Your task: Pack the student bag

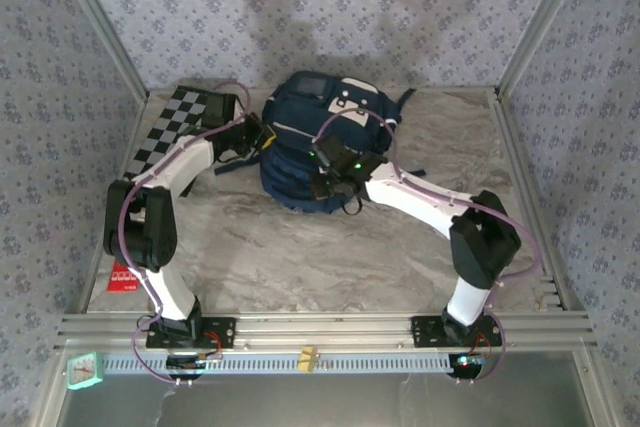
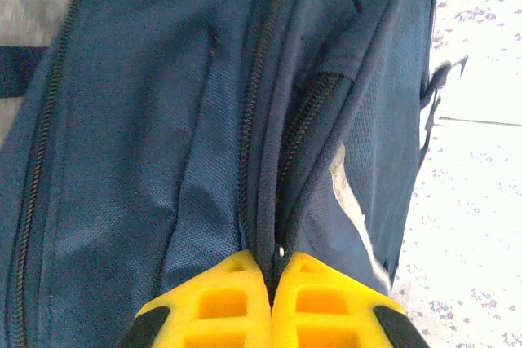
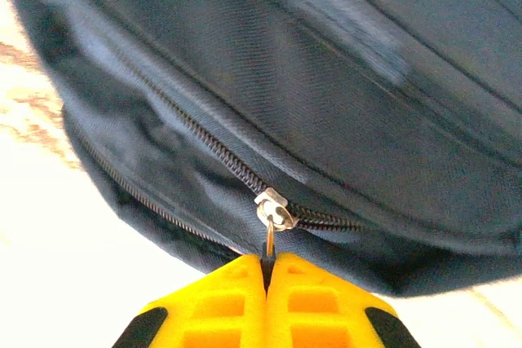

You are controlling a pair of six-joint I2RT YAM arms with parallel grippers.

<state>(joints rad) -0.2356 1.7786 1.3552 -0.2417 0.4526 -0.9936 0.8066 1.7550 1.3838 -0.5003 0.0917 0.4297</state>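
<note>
The right end effector (image 3: 267, 265) is clamped shut on the pull tab (image 3: 269, 242) of a zipper slider (image 3: 274, 211) low on the student bag (image 1: 300, 152). The left end effector (image 2: 272, 270) is shut as well, pinching the bag's side at a zip seam (image 2: 281, 193), apparently as a brace. The bag lies at the back middle of the desk (image 1: 300, 257). Filling looks finished and zipping up is in hand. The seam by the left end effector gapes partway, so closing seems incomplete.
</note>
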